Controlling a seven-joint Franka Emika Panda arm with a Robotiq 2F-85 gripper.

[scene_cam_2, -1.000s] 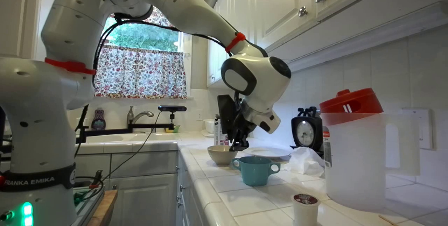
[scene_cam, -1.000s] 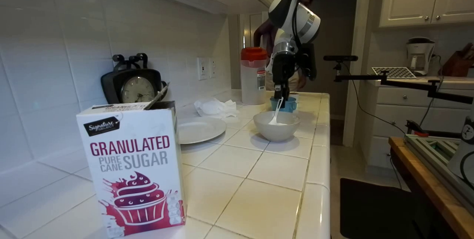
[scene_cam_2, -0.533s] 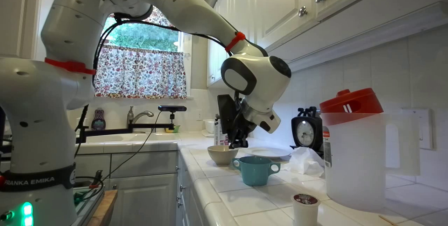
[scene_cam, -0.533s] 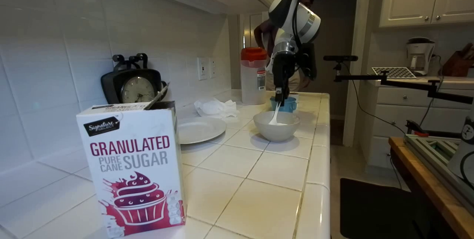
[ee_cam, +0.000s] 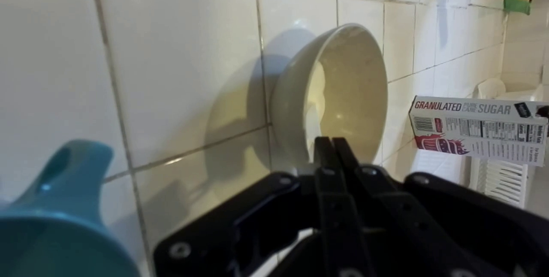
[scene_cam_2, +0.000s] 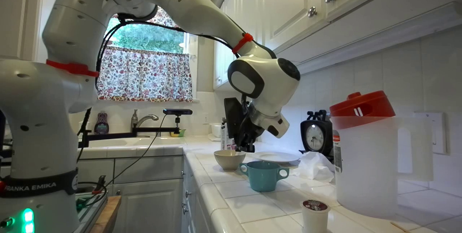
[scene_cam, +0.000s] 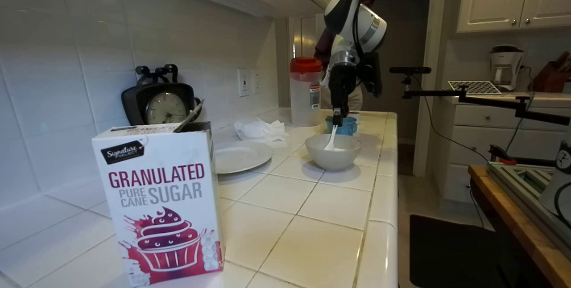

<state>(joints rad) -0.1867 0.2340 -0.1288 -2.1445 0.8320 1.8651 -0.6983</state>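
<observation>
My gripper (scene_cam: 337, 121) points down over the bowl; it also shows in an exterior view (scene_cam_2: 245, 148). Its fingertips in the wrist view (ee_cam: 330, 140) are nearly together, with a thin gap. They are shut on the handle of a white plastic spoon (scene_cam: 331, 141), whose upper end is hidden by the fingers. The spoon's lower end rests in the off-white bowl (scene_cam: 333, 158), tilted, by white powder. The bowl also shows in an exterior view (scene_cam_2: 228, 161) and in the wrist view (ee_cam: 291, 105). A blue two-handled cup (scene_cam_2: 264, 178) stands near the bowl.
A sugar box (scene_cam: 160, 199), a white plate (scene_cam: 245, 158), crumpled paper (scene_cam: 261, 129) and a black clock (scene_cam: 160, 105) stand on the tiled counter. A red-lidded pitcher (scene_cam_2: 366, 161) and a small white pod (scene_cam_2: 315, 215) are near the cup. Cabinets (scene_cam_2: 288, 9) hang above.
The gripper's fingers have closed together on the spoon handle, which stood between or beside the parted fingers before. The spoon's tilt shifted slightly. The arm has hardly moved. The person behind has shifted.
</observation>
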